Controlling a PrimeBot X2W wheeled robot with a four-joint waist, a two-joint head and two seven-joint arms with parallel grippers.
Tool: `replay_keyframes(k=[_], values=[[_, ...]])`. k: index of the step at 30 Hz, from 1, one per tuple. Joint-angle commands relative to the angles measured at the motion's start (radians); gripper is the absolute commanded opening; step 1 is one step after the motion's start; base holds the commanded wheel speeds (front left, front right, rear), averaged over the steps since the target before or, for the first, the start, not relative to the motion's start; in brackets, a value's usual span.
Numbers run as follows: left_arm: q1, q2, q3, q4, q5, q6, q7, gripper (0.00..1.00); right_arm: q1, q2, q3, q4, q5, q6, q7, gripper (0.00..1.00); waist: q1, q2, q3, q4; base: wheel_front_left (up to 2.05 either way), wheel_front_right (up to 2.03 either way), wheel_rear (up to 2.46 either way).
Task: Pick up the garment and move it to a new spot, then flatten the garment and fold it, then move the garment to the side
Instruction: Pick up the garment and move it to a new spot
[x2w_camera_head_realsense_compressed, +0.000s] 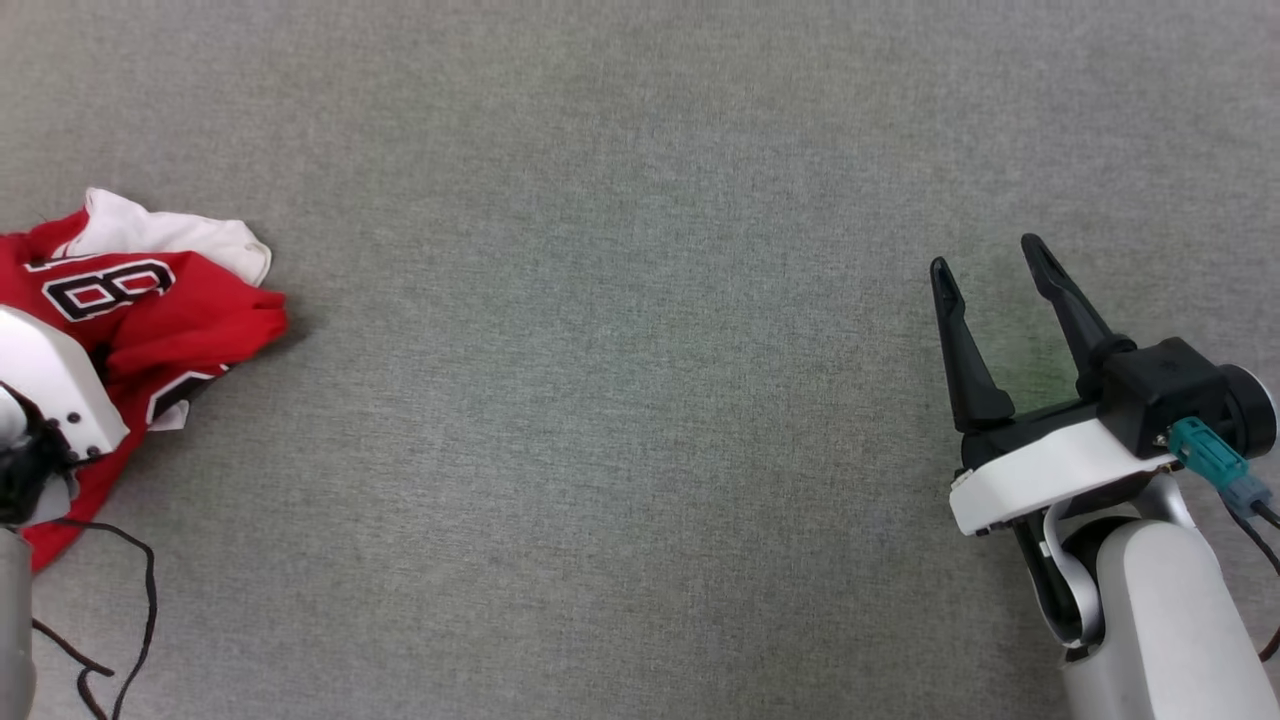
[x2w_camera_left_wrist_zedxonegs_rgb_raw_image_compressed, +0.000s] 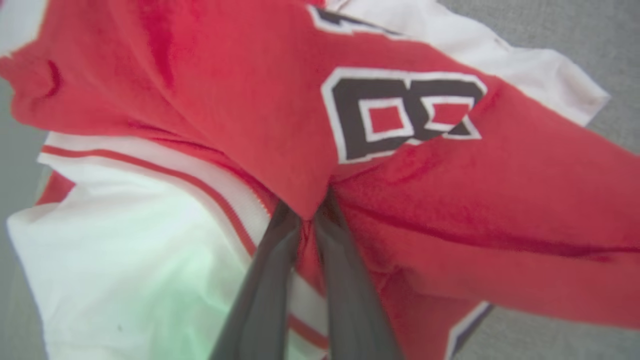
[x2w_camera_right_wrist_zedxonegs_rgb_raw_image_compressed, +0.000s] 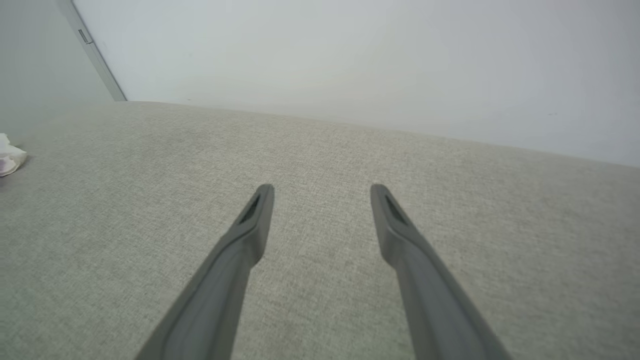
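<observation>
— Left gripper state, for the entry?
— Fingers pressed together, pinching a fold of red cloth on the jersey. The fold sits just below the black 8, which is outlined in white.
— Jersey condition?
— Crumpled in a heap on the grey fabric surface. A white sleeve pokes out at the heap's far side. In the left wrist view, red-and-white striped trim runs beside the pinched fold, with more white cloth past it. In the head view the left gripper's white wrist housing covers part of the heap and its fingers are hidden.
— Around the jersey?
— A black cable trails from the left arm, close to the jersey's near end.
— Right gripper?
— Well apart from the jersey, across the grey surface. Its fingers are spread wide and point away over the bare surface. The tips do not touch it. There is a teal connector on its wrist. A white wall rises beyond the surface's far edge.
</observation>
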Motion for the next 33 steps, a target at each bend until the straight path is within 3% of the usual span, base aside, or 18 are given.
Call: replay_keyframes(k=[1,11,18,24,33], values=[[0.018,-0.004,-0.008,0.013,0.018,0.013,-0.033,0.00,-0.006,0.001,-0.003,0.009,0.007,0.000,-0.006,1.00,-0.0001,0.0000,-0.024,0.004,0.00,0.00,0.00],[-0.069,0.018,-0.011,-0.039,0.126,0.100,-0.372,0.00,0.058,0.001,-0.024,0.028,0.037,0.000,-0.022,1.00,-0.0001,0.0000,-0.181,0.017,0.00,0.00,0.00],[-0.087,-0.006,-0.035,-0.069,0.167,0.108,-0.533,0.00,0.096,0.001,-0.041,0.026,0.059,0.000,-0.020,1.00,-0.0001,0.0000,-0.274,-0.004,0.00,0.00,0.00],[-0.054,-0.083,-0.085,-0.126,0.174,0.099,-0.598,0.00,0.129,0.001,-0.045,0.017,0.093,0.000,-0.017,1.00,-0.0001,0.0000,-0.341,-0.066,0.00,0.00,0.00],[0.030,-0.232,-0.235,-0.270,0.196,0.068,-0.565,0.00,0.152,0.001,-0.054,0.006,0.089,0.000,-0.001,1.00,-0.0001,0.0000,-0.359,-0.203,0.00,0.00,0.00]])
